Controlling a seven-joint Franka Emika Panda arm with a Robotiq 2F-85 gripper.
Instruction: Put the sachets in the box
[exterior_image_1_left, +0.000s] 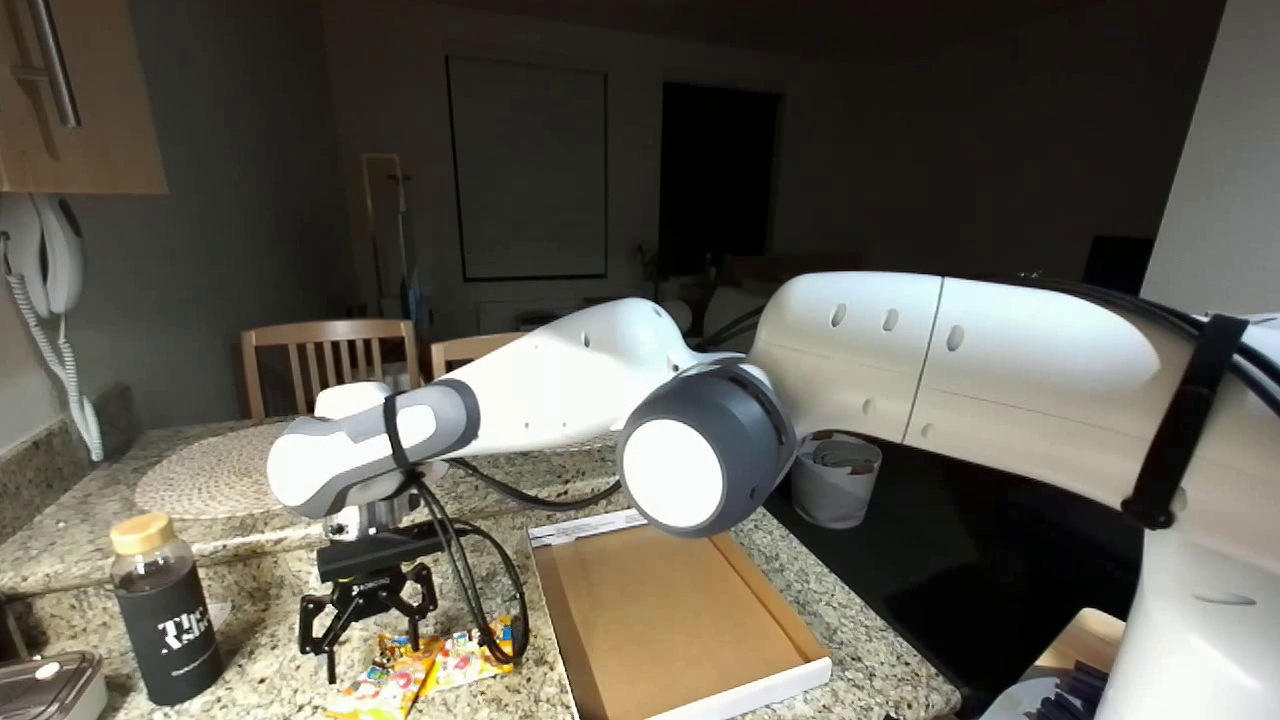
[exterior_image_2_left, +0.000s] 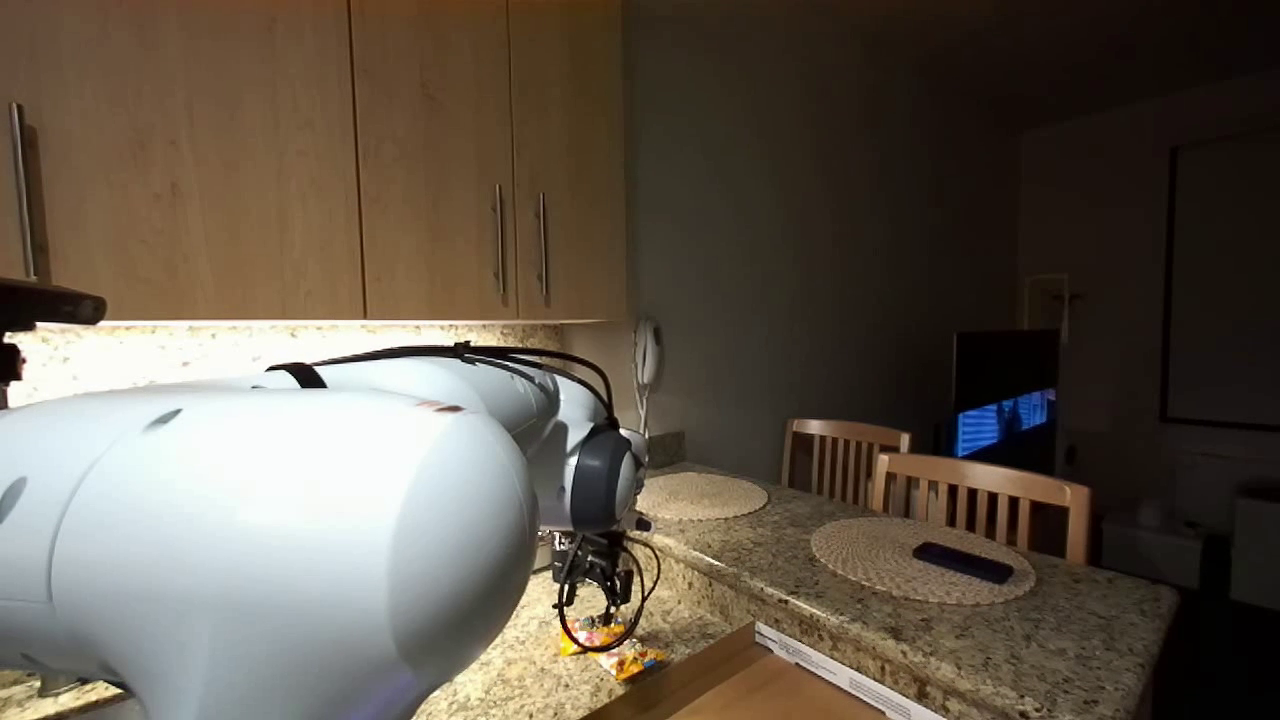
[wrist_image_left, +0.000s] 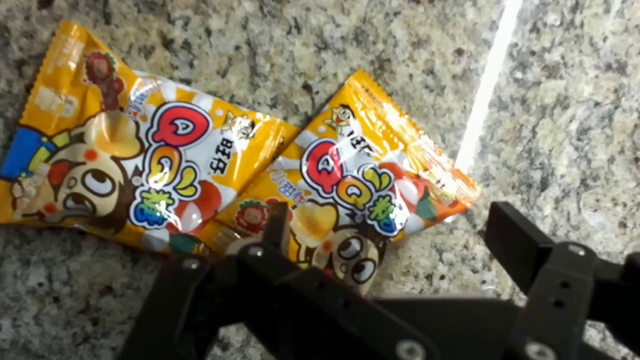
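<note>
Shallow white-rimmed brown cardboard box (exterior_image_1_left: 660, 610): flat, open side up, one end partly hidden.
Glossy printed yellow plastic near sachet (wrist_image_left: 145, 155): outside the box, just beside it.
Matching yellow far sachet (wrist_image_left: 345, 175): also outside, farther from the box, touching the near sachet (which overlaps which is unclear).
Black two-fingered gripper (exterior_image_1_left: 373, 655): about the far sachet, farther from the box than the near one; its fingers (wrist_image_left: 515, 242) stand wide apart, with nothing held.
Seam between sachets: the box-side finger seems set over it, so descending there could pin one sachet or pinch both.
Slick film: it may slip free if the fingers catch only an edge.
Black cable loop (exterior_image_1_left: 523, 612): hangs on the gripper's box side, in front of the near sachet in an exterior view; a low carry could drag that sachet or snag the box's rim.
</note>
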